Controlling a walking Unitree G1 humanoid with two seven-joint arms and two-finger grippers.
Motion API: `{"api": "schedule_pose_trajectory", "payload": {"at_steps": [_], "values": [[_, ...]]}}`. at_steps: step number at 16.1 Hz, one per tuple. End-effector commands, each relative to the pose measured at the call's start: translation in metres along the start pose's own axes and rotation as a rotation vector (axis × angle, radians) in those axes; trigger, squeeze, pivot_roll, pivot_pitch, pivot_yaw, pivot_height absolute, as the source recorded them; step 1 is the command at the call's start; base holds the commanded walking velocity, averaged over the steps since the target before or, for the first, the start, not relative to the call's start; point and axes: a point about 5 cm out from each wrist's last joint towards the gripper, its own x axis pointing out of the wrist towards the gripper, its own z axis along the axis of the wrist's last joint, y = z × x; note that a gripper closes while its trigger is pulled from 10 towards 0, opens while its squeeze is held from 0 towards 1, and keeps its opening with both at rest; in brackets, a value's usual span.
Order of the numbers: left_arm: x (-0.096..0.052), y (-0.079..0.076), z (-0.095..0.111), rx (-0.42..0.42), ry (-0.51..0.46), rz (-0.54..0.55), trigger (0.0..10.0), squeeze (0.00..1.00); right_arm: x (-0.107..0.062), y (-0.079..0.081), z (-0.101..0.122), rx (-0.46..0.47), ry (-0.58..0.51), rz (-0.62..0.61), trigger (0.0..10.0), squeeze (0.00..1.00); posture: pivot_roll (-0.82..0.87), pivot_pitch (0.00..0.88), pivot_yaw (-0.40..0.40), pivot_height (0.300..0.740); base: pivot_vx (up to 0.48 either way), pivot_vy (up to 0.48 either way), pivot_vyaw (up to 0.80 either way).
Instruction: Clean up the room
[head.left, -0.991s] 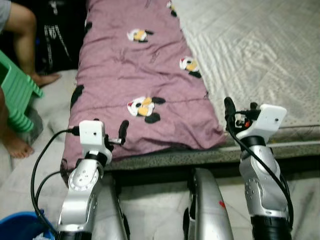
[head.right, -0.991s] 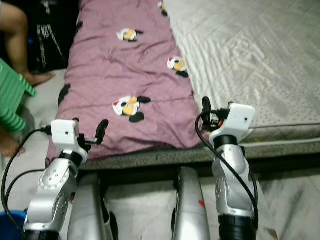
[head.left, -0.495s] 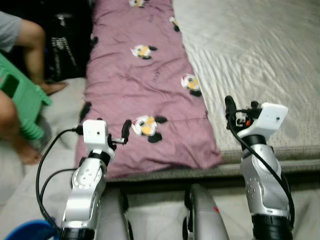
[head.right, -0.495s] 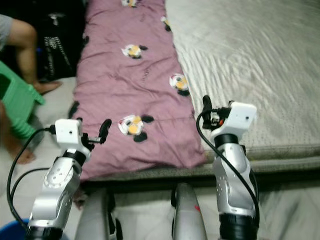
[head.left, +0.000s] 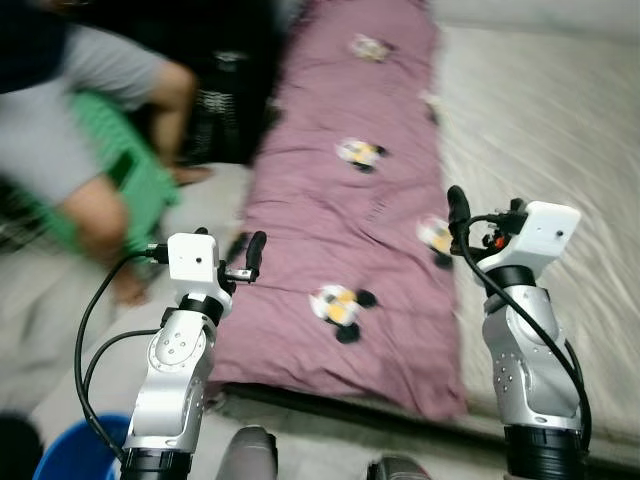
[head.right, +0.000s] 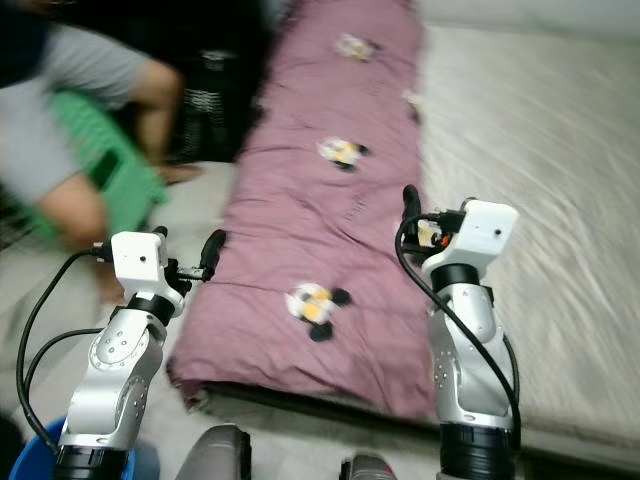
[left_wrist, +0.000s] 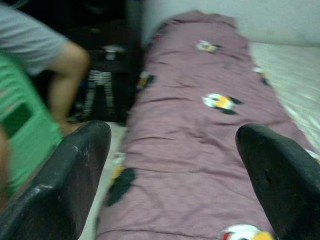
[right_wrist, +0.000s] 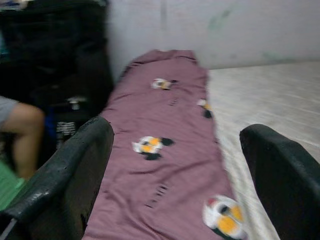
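- A person (head.left: 70, 120) sits at the far left on a green stool (head.left: 140, 185), blurred, with bare legs reaching toward the floor.
- A blue bucket (head.left: 75, 455) shows at the lower left corner, near the base of the left arm.
- The left gripper (left_wrist: 175, 170) is raised in front of the robot, over the left edge of the blanket; its two black fingers (left_wrist: 75, 175) are spread wide and hold nothing, touching nothing.
- The mauve blanket (head.left: 350, 230), printed with small cartoon figures, lies flat along the left side of the mattress; its long axis runs away from the robot toward the far wall, leaning slightly to the right at the far end, with the near short edge hanging at the mattress edge.
- The right gripper (right_wrist: 180, 170) is raised over the blanket's right edge, where it meets the bare mattress; its fingers (right_wrist: 280, 175) also stand wide apart, empty.
- The grey quilted mattress (head.left: 560, 130) takes up the right side, beside the blanket.
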Motion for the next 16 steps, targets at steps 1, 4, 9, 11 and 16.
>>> {"api": "schedule_pose_trajectory", "payload": {"at_steps": [1,4,9,11,16], "values": [[-0.0025,0.0034,-0.0056,0.005,0.023,0.011,10.0,0.0,-0.0012,-0.0012,-0.0043,-0.002,0.018,-0.009,10.0,1.0,-0.05,0.066,0.026,0.74,0.0,0.0,0.0],[-0.0034,0.0033,-0.0071,0.003,0.027,0.012,10.0,0.0,-0.0043,-0.0033,-0.0065,-0.01,0.028,-0.016,10.0,1.0,-0.06,0.066,0.022,0.74,0.0,0.0,0.0],[-0.0051,0.0014,-0.0138,0.025,0.064,0.035,10.0,0.0,-0.0074,-0.001,-0.011,-0.013,0.044,-0.005,10.0,1.0,-0.06,0.066,0.017,0.74,0.0,0.0,0.0],[-0.0059,0.0007,-0.015,0.026,0.068,0.045,10.0,0.0,-0.0081,-0.0017,-0.0124,-0.012,0.05,-0.011,10.0,1.0,-0.05,0.064,0.013,0.74,0.0,0.0,0.0],[-0.0023,-0.0034,-0.0129,0.039,0.059,0.018,10.0,0.0,-0.0068,-0.0012,-0.0132,-0.021,0.057,-0.011,10.0,1.0,-0.06,0.076,0.004,0.74,0.0,0.0,0.0]]}}
